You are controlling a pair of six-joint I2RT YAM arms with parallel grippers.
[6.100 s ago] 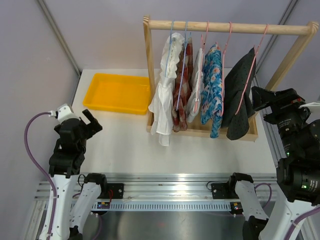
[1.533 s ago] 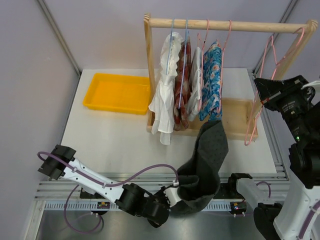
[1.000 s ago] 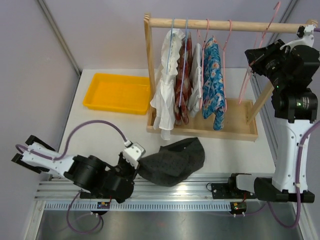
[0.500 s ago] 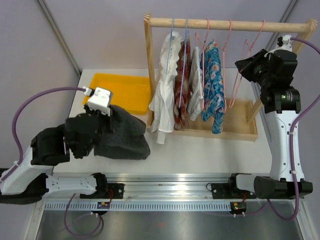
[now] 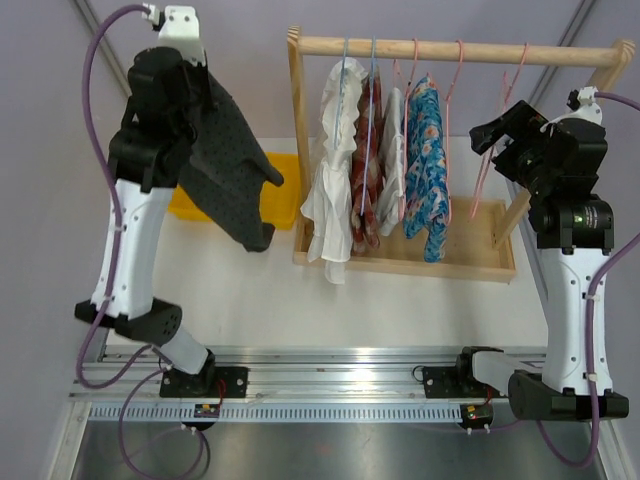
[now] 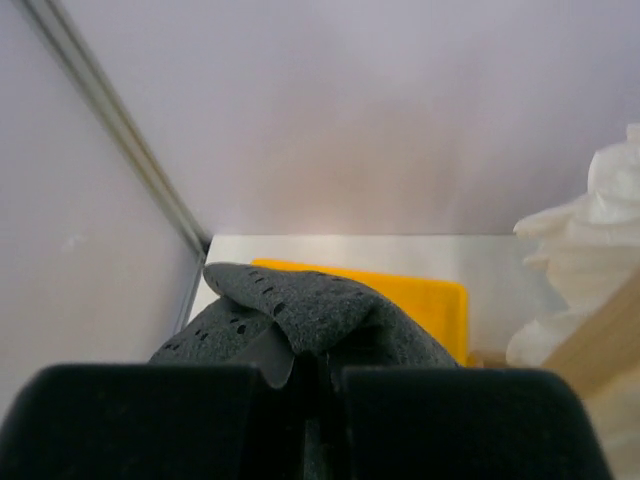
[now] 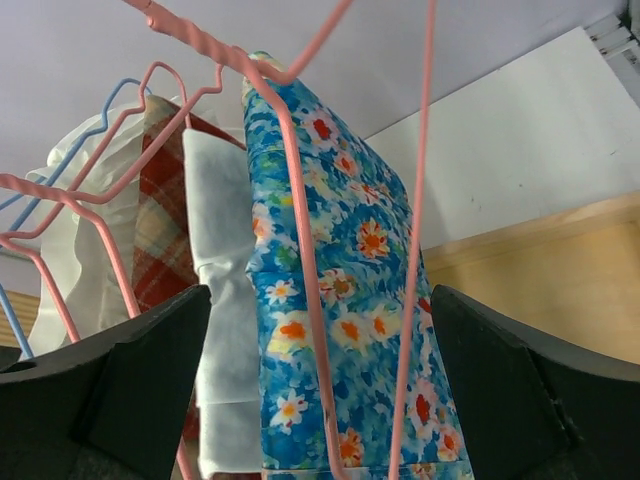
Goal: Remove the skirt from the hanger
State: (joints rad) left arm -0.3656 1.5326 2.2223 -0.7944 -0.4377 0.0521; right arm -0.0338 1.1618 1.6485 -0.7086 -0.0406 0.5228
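Observation:
The dark grey dotted skirt (image 5: 228,165) hangs free of any hanger from my raised left gripper (image 5: 196,82), which is shut on its upper edge high above the table's left side. In the left wrist view the skirt (image 6: 320,305) bunches out of the closed left gripper (image 6: 320,400). The empty pink hanger (image 5: 519,75) hangs on the wooden rod near the right end. My right gripper (image 5: 488,135) is open beside it. In the right wrist view the hanger (image 7: 300,210) runs loose between the wide-apart fingers of the right gripper (image 7: 320,400).
The wooden rack (image 5: 450,53) holds several garments on hangers: white, red plaid, white and blue floral (image 5: 428,160). A yellow tray (image 5: 285,185) lies at the back left, mostly hidden behind the skirt. The rack's wooden base (image 5: 470,265) sits under the clothes.
My left arm swung the skirt from the table's front edge up high over the yellow tray. My right gripper stayed open near the pink hanger, which still hangs on the rod.

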